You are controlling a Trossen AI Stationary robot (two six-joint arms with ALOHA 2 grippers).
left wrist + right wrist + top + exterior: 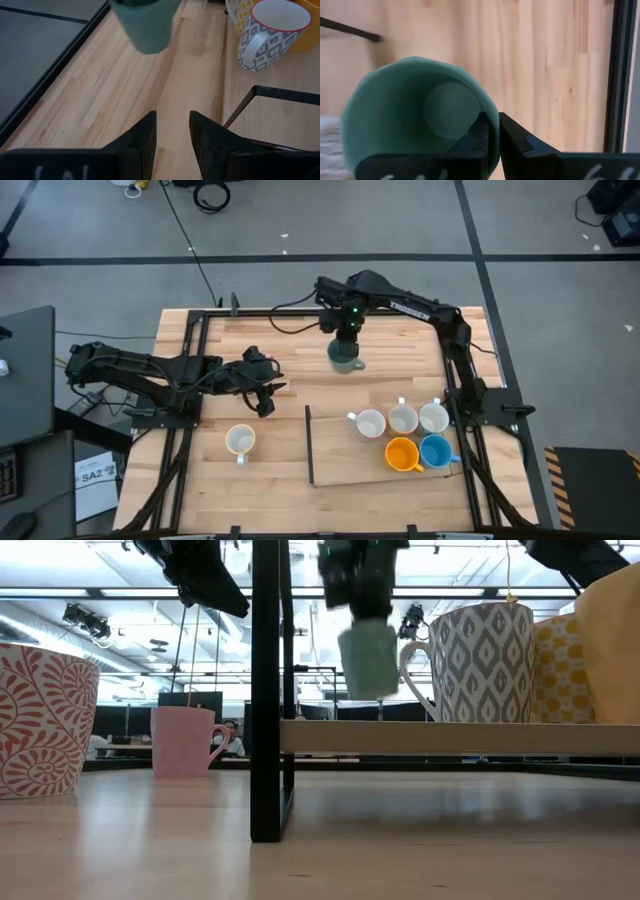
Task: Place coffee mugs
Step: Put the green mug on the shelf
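Note:
My right gripper [347,338] is shut on a dark green mug [345,358], held in the air over the far middle of the table; the low view shows this mug [368,658] clear of the surface. On a low wooden shelf [335,465] at the near right stand three white mugs [403,418], an orange mug [402,454] and a blue mug [436,451]. Another white mug [240,440] rests on its base on the table at the near left. A pink mug [185,740] stands farther back. My left gripper [265,388] hovers left of centre, open by a narrow gap, touching nothing. My right gripper holds the green mug by its rim wall [492,125], with one finger [479,135] inside the cup and one finger [514,137] outside. The fingers come from above, pointing down. The mug hangs upright below them, lifted clear of the table.
The shelf has a black metal frame whose upright bar [268,690] stands along its left side [309,445]. A grey-patterned mug [272,32] sits at the shelf's left end. Black rails edge the table [200,320]. Bare wood lies between the two arms [300,380].

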